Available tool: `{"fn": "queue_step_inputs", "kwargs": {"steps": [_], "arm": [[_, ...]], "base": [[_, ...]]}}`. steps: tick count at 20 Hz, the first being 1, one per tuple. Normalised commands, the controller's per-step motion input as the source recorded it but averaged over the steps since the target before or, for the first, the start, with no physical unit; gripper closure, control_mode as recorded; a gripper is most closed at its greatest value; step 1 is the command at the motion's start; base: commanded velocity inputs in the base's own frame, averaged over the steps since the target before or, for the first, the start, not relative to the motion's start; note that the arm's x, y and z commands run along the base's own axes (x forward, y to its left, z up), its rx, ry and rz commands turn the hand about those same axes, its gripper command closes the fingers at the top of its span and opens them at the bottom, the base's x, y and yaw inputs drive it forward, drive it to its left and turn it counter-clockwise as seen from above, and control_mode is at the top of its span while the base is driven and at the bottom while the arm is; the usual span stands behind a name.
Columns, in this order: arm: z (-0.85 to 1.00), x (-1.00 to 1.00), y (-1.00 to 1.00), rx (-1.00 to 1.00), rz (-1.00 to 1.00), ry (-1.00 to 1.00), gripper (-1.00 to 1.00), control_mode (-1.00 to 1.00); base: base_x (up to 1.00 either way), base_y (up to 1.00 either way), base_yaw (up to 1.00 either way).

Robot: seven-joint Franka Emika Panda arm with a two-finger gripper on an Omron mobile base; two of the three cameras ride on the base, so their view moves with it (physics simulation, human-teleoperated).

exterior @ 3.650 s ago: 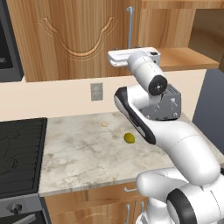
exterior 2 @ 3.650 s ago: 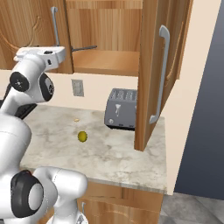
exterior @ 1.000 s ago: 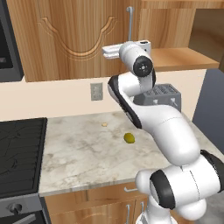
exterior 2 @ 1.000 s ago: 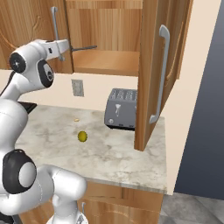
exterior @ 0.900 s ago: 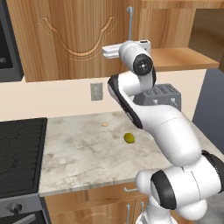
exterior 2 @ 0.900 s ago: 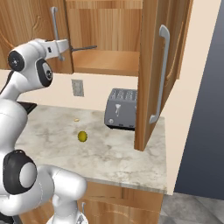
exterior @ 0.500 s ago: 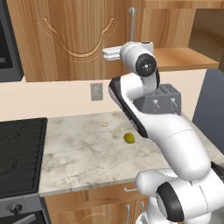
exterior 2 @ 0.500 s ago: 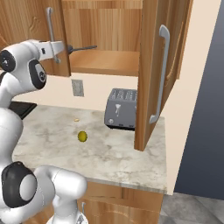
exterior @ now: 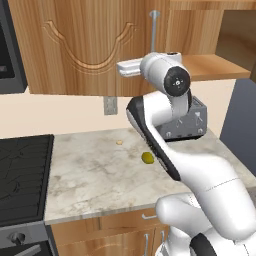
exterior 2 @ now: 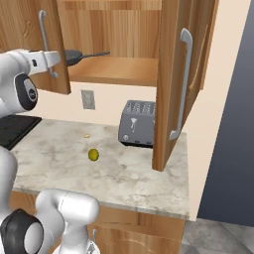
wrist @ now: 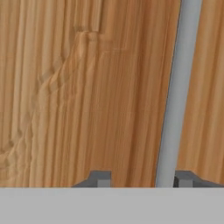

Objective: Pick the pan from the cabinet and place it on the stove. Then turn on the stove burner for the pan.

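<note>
The cabinet (exterior 2: 114, 30) stands with both doors swung out. On its shelf lies the pan (exterior 2: 74, 56), dark and round, its thin handle pointing right. My gripper (exterior 2: 54, 60) is at the left door's silver bar handle (exterior 2: 44, 39), just left of the pan. In the hand view my gripper (wrist: 143, 179) is open, and the bar handle (wrist: 177, 87) runs between the fingertips, close to the right one. From the left, my gripper (exterior: 121, 69) points at the carved left door (exterior: 90, 45). The stove (exterior: 20, 175) is at the far left of the counter.
A grey toaster (exterior 2: 139, 124) stands on the marble counter (exterior 2: 124, 173) under the shelf. A small green fruit (exterior 2: 93, 155) and a crumb (exterior: 119, 142) lie mid-counter. The open right door (exterior 2: 178, 84) juts out over the counter's right end. An outlet (exterior 2: 88, 99) is on the wall.
The left door has swung further open with my hand on its bar, uncovering the pan in the right base view. The jaws have widened a little.
</note>
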Motion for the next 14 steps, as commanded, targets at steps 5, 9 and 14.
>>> {"fn": "queue_step_inputs", "kwargs": {"steps": [5,9,14], "arm": [[0.0,-0.84,0.83,0.0,0.04,0.02,1.0,-1.0],[0.0,-0.91,0.86,0.0,0.04,0.0,1.0,-1.0],[-0.01,-0.9,0.85,-0.03,0.14,0.0,-1.0,-1.0]], "base": [[0.0,0.0,0.0],[0.0,0.0,0.0],[0.0,0.0,0.0]]}}
